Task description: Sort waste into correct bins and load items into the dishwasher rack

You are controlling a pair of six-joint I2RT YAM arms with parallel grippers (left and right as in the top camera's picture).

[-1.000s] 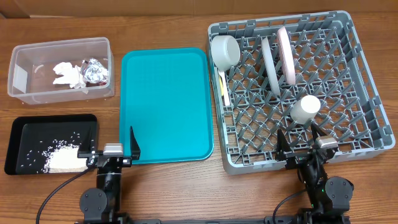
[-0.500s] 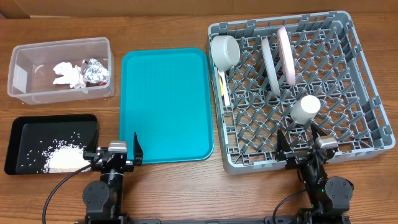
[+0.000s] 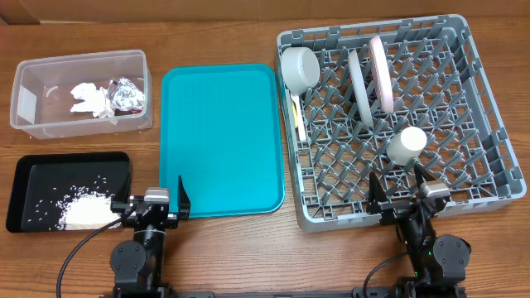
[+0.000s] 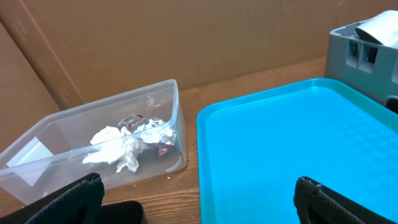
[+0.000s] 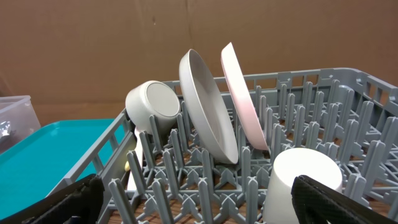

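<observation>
The left fingers (image 3: 180,197) and right fingers (image 3: 374,189) are held open and empty; the cup (image 3: 407,146) near the right fingers could be toppled by a careless forward swing.

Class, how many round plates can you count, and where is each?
2. The pale grey round plate and the pink round plate stand on edge, side by side, in the grey plastic rack.

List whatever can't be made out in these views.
- Cutlery: too small overhead to tell fork from spoon; in the right wrist view, pegs of the rack hide most of it.
- Black tray: outside the left wrist view; rice grains too small overhead to count.
- Cup: lower part cut off by the right wrist view's bottom edge.
- Foil wrapper: print too blurred to read.
</observation>
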